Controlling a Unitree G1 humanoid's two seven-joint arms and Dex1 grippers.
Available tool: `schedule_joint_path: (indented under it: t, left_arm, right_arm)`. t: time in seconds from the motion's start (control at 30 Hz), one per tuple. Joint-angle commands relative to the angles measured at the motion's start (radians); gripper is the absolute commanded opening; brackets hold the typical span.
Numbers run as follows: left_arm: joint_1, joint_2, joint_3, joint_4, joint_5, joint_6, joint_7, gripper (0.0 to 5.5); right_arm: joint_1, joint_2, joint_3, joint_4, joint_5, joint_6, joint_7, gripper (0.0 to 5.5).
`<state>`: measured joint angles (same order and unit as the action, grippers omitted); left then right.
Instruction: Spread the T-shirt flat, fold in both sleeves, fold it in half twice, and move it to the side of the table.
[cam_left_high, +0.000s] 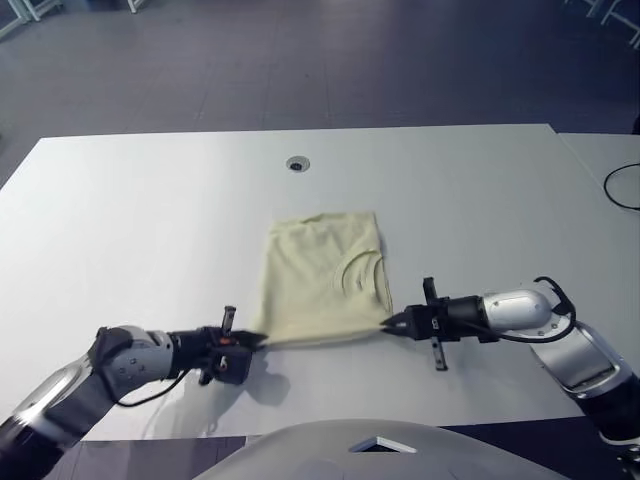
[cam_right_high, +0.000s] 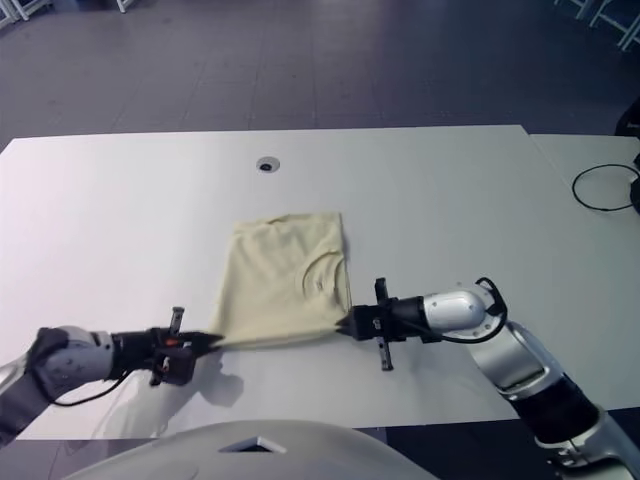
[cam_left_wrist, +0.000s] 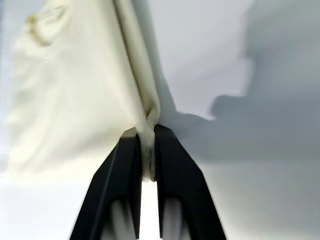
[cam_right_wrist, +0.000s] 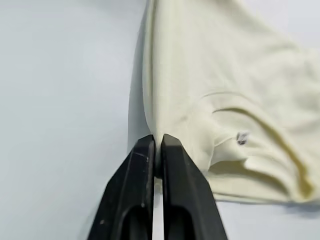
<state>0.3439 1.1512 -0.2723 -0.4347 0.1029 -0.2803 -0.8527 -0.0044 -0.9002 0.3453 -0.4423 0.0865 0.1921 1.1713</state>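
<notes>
Near the right hand (cam_right_wrist: 156, 144) lies the T-shirt's (cam_right_wrist: 225, 75) collar tag (cam_right_wrist: 241, 138).

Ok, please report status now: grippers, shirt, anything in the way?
Left gripper shut on T-shirt, near left corner. Right gripper shut on near right corner. Shirt folded, near edge stretched between them. Cable loop far right, apart from shirt.

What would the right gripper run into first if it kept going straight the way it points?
The T-shirt: the right gripper is shut on its near corner, pointing along the near edge. Beyond the cloth, the left gripper, holding the other corner, seems to lie roughly in line.
</notes>
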Motion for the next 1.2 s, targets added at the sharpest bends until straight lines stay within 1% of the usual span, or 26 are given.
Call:
schedule_joint_path:
  t: [0.03,0.17,0.3,0.37,0.5,0.63,0.77,0.93,1.2]
  left_arm:
    - [0.016,0.258,0.139,-0.401,-0.455,0.440,-0.220,0.19]
    - [-0.123,0.266,0.202,-0.459,-0.718,0.646,-0.230,0.18]
    - [-0.238,0.260,0.228,-0.426,-0.875,0.782,-0.277,0.18]
    - [-0.272,0.258,0.243,-0.376,-0.901,0.818,-0.318,0.18]
    - [-0.305,0.240,0.233,-0.273,-0.861,0.828,-0.382,0.18]
    - [-0.338,0.198,0.215,-0.176,-0.834,0.830,-0.412,0.18]
    - [-0.428,0.125,0.156,-0.108,-0.802,0.849,-0.432,0.18]
    - [-0.528,0.036,0.071,-0.017,-0.716,0.850,-0.454,0.18]
    - [-0.614,-0.089,-0.011,0.143,-0.567,0.809,-0.453,0.18]
  right_arm:
    - [0.011,-0.151,-0.102,-0.129,0.240,0.233,0.159,0.03]
    - [-0.018,-0.222,-0.175,-0.183,0.472,0.399,0.261,0.02]
    - [-0.115,-0.197,-0.229,-0.134,0.629,0.547,0.245,0.02]
    - [-0.201,-0.168,-0.237,-0.064,0.692,0.626,0.232,0.02]
    - [-0.333,-0.108,-0.219,0.053,0.743,0.742,0.195,0.02]
    - [-0.407,-0.064,-0.171,0.141,0.725,0.784,0.191,0.02]
    - [-0.431,-0.035,-0.125,0.194,0.688,0.785,0.191,0.02]
    - [-0.489,0.018,-0.068,0.326,0.603,0.744,0.196,0.02]
    - [-0.561,0.132,-0.019,0.565,0.476,0.658,0.207,0.02]
